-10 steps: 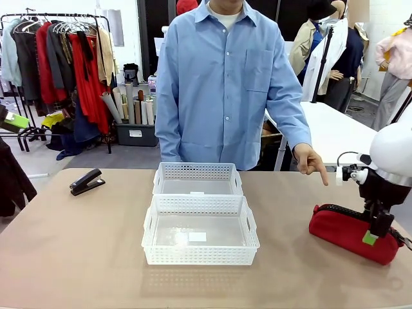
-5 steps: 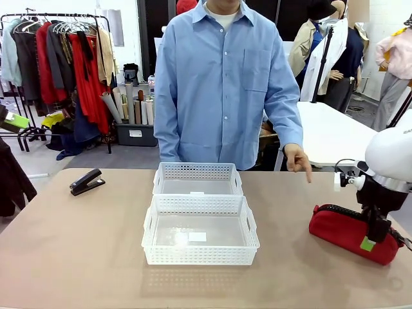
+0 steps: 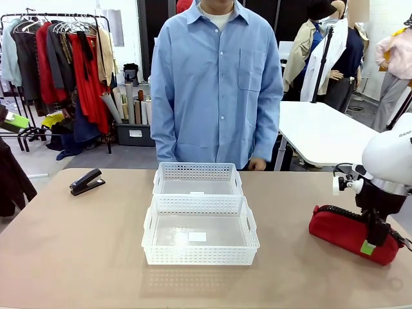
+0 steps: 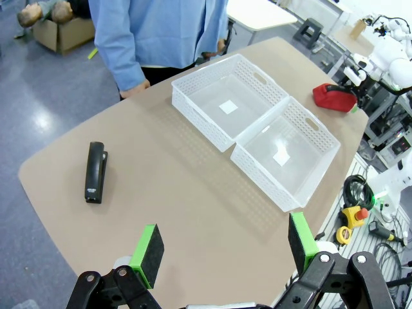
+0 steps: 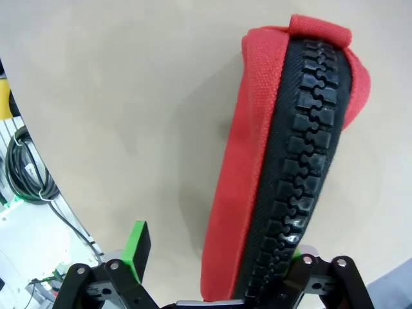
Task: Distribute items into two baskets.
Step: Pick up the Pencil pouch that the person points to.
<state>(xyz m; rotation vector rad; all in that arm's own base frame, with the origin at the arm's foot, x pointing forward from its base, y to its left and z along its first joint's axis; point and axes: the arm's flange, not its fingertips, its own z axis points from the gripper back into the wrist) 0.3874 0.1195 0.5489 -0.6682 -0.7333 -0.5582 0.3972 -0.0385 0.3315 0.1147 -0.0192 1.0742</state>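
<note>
Straddling one end of the pouch [image 3: 344, 232], which lies right of the baskets [image 3: 199, 255], the right gripper [image 3: 371, 247] stands spread wide, clasping nothing. If gripped so off-centre, the long pouch could sag and slip.

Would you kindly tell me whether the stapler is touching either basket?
Apart: the left wrist view shows bare table between the stapler and the nearer basket.

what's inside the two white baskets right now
A small white label on the floor of the near basket and of the far basket, nothing else visible. The stapler and red pouch lie outside on the table. Their lattice walls partly screen each floor's near edge.
</note>
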